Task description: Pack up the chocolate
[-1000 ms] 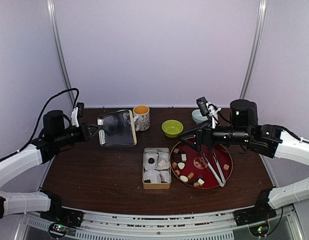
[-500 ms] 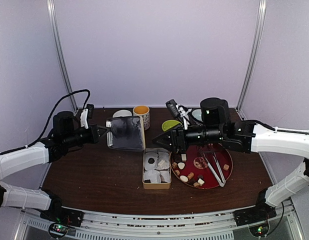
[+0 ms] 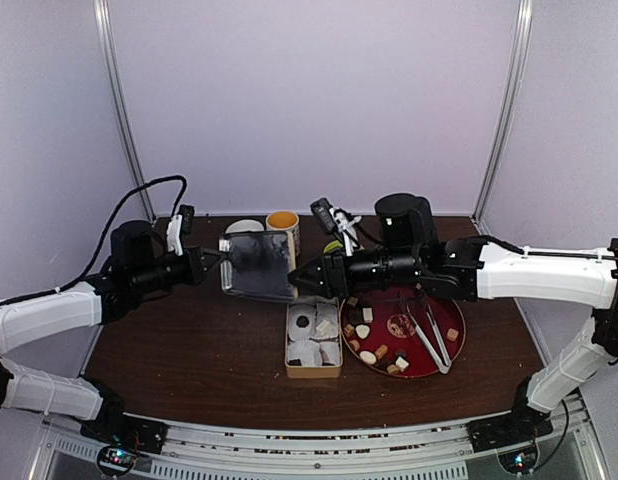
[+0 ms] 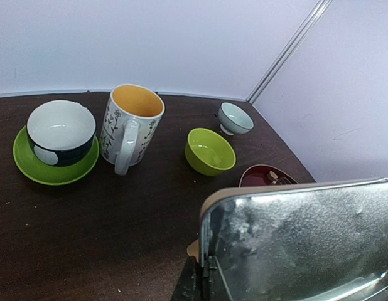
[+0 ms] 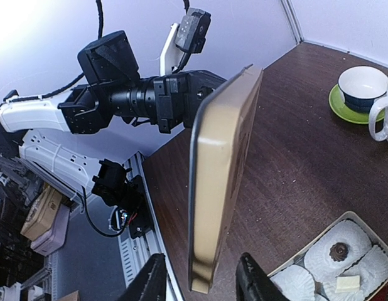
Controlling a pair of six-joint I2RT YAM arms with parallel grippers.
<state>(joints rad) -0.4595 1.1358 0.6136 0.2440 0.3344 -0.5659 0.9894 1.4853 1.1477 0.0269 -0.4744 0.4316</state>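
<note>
Several chocolate pieces (image 3: 367,357) lie on the red plate (image 3: 451,352), tan, dark and cream. A dark round one (image 5: 338,251) and a cream one (image 5: 348,283) sit in paper liners inside the tan tin box (image 3: 314,372). My left gripper (image 3: 211,266) (image 4: 203,282) is shut on the left edge of the tin's lid (image 3: 257,263) (image 4: 307,238), holding it upright above the table. My right gripper (image 3: 297,281) (image 5: 203,276) is open, its jaws straddling the lid's (image 5: 222,182) other edge with a gap on each side.
Silver tongs (image 3: 434,335) rest on the red plate. Behind stand a white mug (image 4: 131,122), a green bowl (image 4: 210,150), a cup on a green saucer (image 4: 59,128) and a small pale bowl (image 4: 235,117). White walls enclose the table.
Both arms moved toward the centre. The left carried the lid rightward; the right gripper left the plate, reached the lid's edge, and its jaws narrowed.
</note>
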